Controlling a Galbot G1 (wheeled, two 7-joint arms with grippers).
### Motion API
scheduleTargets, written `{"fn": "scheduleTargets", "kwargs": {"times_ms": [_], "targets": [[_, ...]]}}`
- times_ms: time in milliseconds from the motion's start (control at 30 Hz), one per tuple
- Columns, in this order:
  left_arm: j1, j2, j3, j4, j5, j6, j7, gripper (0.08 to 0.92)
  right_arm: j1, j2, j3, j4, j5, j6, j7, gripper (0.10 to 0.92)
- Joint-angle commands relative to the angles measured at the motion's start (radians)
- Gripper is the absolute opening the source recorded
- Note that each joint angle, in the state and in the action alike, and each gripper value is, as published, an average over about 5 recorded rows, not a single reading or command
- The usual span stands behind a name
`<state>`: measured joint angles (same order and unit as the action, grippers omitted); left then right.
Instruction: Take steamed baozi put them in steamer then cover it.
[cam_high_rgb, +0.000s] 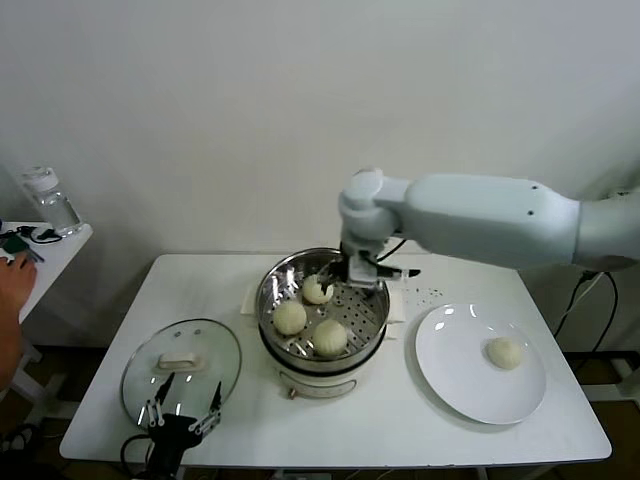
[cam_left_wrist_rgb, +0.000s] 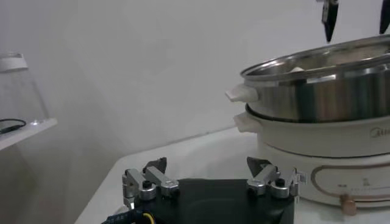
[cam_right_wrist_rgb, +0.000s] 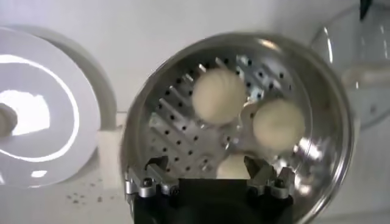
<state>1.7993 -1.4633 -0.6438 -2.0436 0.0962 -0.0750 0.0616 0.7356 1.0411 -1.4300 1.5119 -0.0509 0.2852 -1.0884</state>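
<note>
This looks like a robot test room dressed up as a kitchen corner rather than a real kitchen. A plain white bench (cam_high_rgb: 200, 290) stands against a bare white wall (cam_high_rgb: 300, 100) with no cupboards, tiles or sink. Cooking ware sits on it: an electric steamer (cam_high_rgb: 322, 352) directly below the right arm's open jaws, a white plate (cam_high_rgb: 450, 370) off to their side, and a glass cover (cam_high_rgb: 182, 372) lying just ahead of the left arm's open jaws. A second small white table (cam_high_rgb: 55, 250) with a clear bottle (cam_high_rgb: 55, 200) stands beyond the bench, and loose black cables (cam_high_rgb: 590, 300) hang at the bench's far end.
</note>
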Motion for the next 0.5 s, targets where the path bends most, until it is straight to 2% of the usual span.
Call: {"fn": "scheduleTargets", "kwargs": {"times_ms": [33, 167, 333, 500], "targets": [[0.003, 0.002, 0.003, -0.001, 0.001, -0.002, 0.0, 0.823, 0.116, -0.313, -0.153, 0.014, 0.322, -0.424, 0.066, 0.823], [0.003, 0.0, 0.008, -0.002, 0.008, -0.001, 0.0, 0.823, 0.045, -0.444, -0.129, 0.003, 0.434, -0.552, 0.054, 0.823], [0.003, -0.005, 0.013, -0.004, 0.022, 0.002, 0.0, 0.823, -0.137, -0.564, -0.017, -0.053, 0.316, -0.556, 0.021, 0.823], [0.007, -0.007, 0.011, -0.005, 0.029, 0.003, 0.0, 0.823, -0.41, -0.625, 0.215, -0.122, 0.172, -0.527, -0.015, 0.823]]}}
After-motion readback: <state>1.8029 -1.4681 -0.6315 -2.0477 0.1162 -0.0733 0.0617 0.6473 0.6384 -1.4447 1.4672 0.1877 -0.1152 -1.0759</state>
